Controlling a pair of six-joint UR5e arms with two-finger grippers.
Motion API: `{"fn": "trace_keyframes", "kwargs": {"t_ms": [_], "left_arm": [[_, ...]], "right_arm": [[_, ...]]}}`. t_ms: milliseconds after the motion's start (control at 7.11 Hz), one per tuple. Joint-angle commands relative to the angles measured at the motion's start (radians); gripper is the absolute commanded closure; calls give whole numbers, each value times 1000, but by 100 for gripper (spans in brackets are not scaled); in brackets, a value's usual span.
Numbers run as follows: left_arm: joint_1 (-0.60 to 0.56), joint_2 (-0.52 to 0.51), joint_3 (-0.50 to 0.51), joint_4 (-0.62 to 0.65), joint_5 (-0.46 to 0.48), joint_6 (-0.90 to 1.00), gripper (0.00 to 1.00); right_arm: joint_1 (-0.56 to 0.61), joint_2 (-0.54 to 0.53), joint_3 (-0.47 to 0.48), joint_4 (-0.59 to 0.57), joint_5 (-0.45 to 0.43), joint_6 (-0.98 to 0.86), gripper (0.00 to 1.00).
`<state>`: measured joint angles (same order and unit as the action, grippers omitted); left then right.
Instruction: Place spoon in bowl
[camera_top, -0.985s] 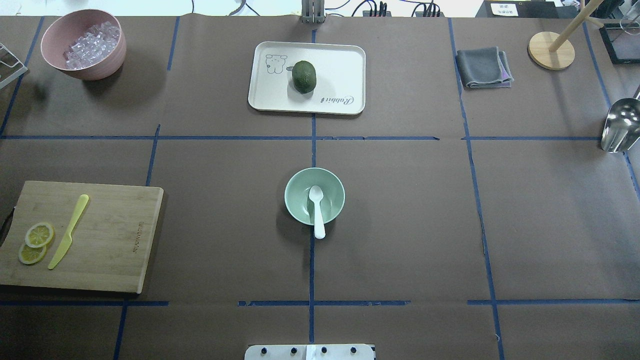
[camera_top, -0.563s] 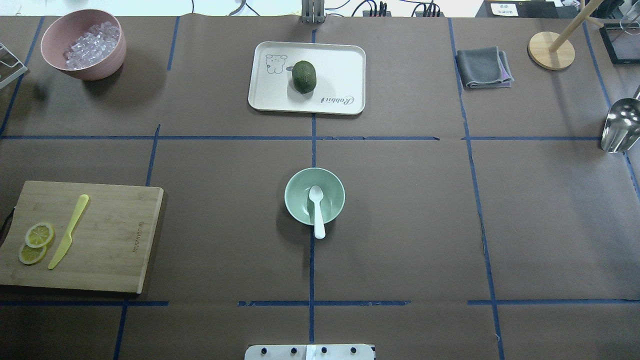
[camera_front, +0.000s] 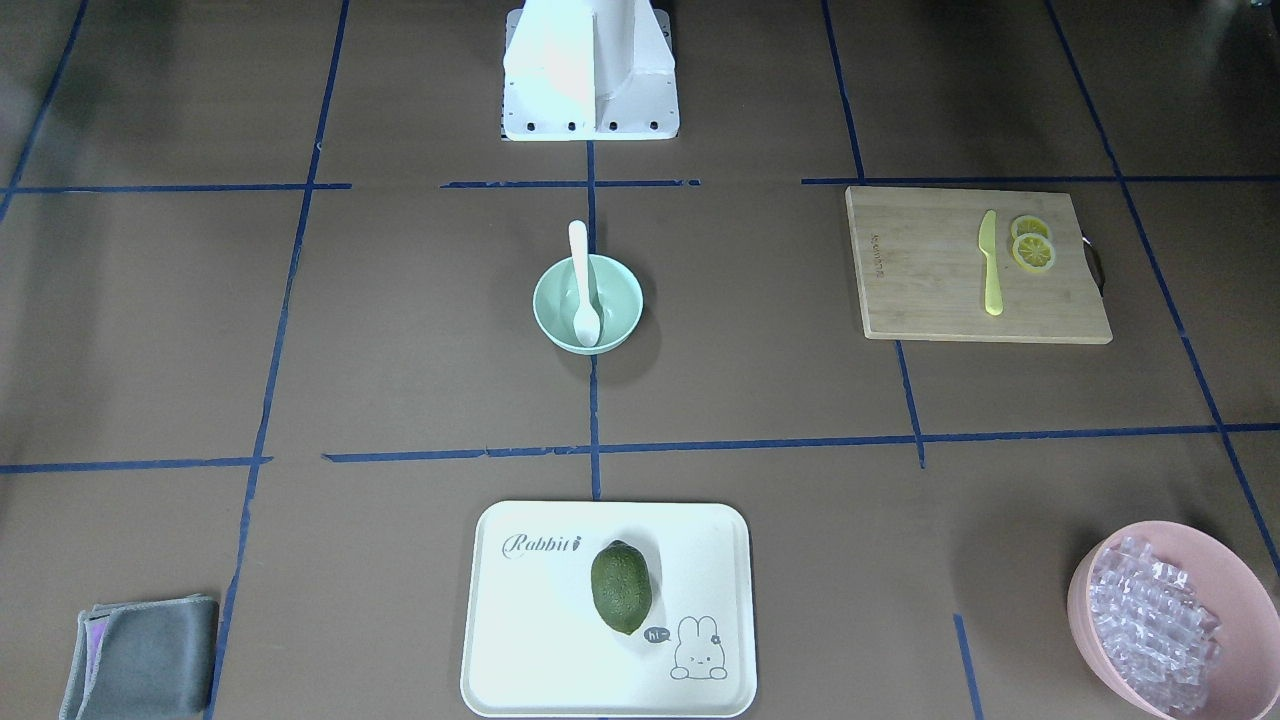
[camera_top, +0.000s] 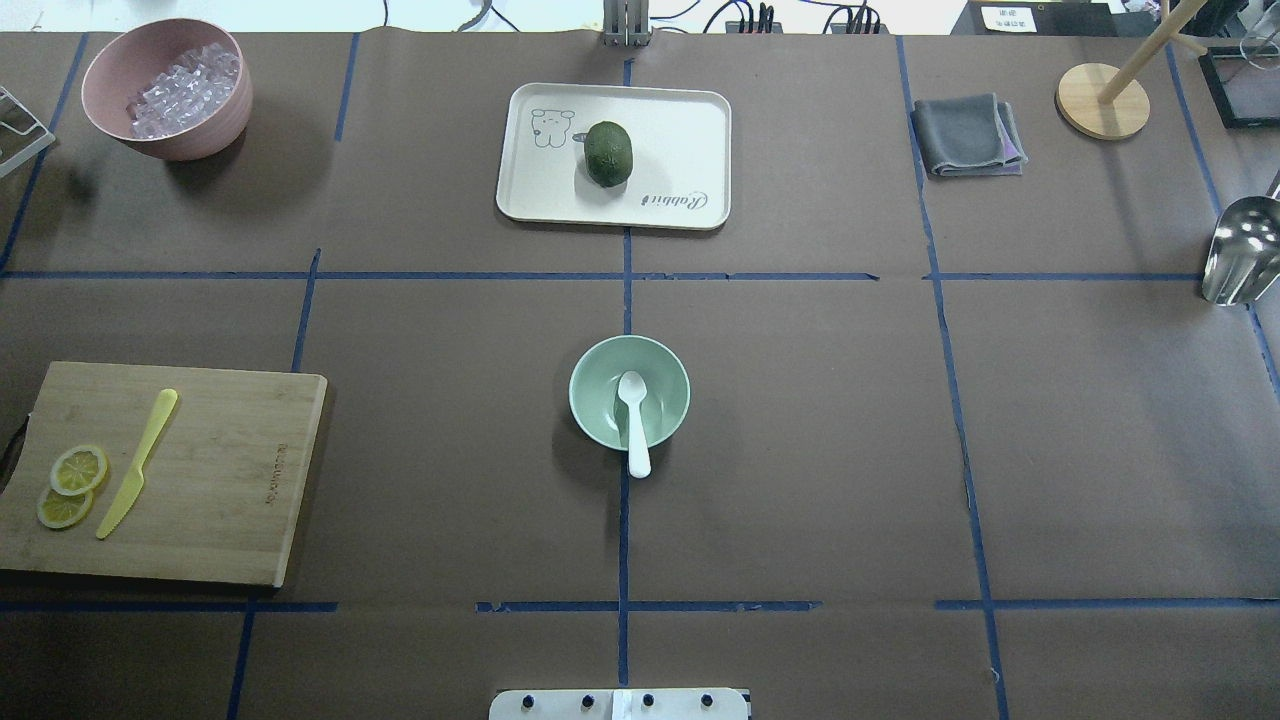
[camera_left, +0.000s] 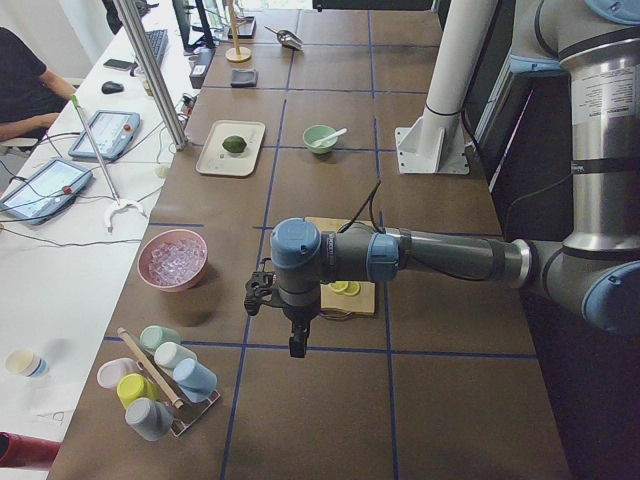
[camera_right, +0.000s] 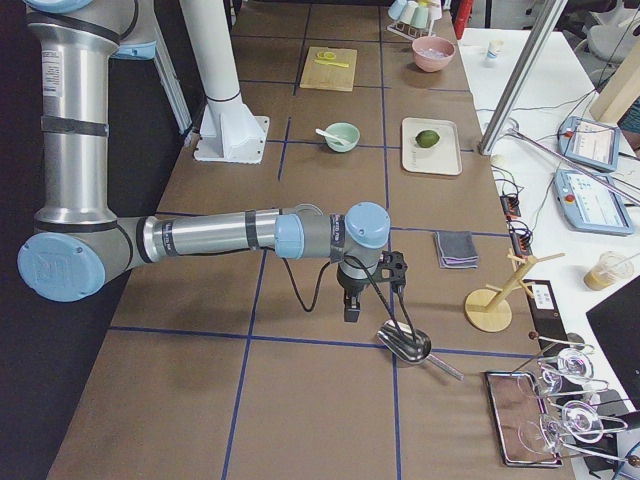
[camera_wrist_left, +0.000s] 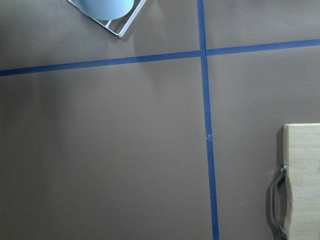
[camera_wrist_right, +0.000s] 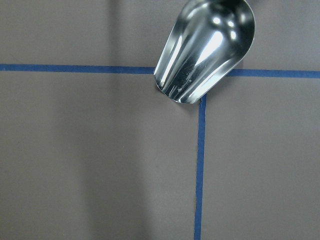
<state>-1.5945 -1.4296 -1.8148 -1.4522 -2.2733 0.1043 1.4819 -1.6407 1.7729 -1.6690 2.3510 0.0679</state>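
Observation:
The white spoon (camera_top: 634, 422) lies in the mint-green bowl (camera_top: 596, 388) at the table's middle, scoop down inside, handle leaning over the near rim. Both show in the front view, spoon (camera_front: 581, 280) in bowl (camera_front: 621, 296). The left gripper (camera_left: 297, 346) hangs over the table at the robot's far left, near the cutting board. The right gripper (camera_right: 350, 312) hangs at the far right, beside a metal scoop. Neither is near the bowl. They show only in the side views, so I cannot tell if they are open or shut.
A cutting board (camera_top: 220, 470) holds a yellow knife (camera_top: 138, 462) and lemon slices. A pink bowl (camera_top: 195, 135) of clear cubes, a white tray (camera_top: 680, 130) with an avocado (camera_top: 608, 153), a grey cloth (camera_top: 966, 135), a metal scoop (camera_top: 1240, 250) and a cup rack (camera_left: 160, 385) stand around the table.

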Motion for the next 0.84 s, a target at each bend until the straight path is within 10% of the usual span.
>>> {"fn": "trace_keyframes", "kwargs": {"t_ms": [0,704], "left_arm": [[2,-2,8,3,1,0,0],[2,12,17,4,8,-2,0]], "right_arm": [[0,-1,0,0,1,0,0],[0,-2,-1,0,4,1,0]]}}
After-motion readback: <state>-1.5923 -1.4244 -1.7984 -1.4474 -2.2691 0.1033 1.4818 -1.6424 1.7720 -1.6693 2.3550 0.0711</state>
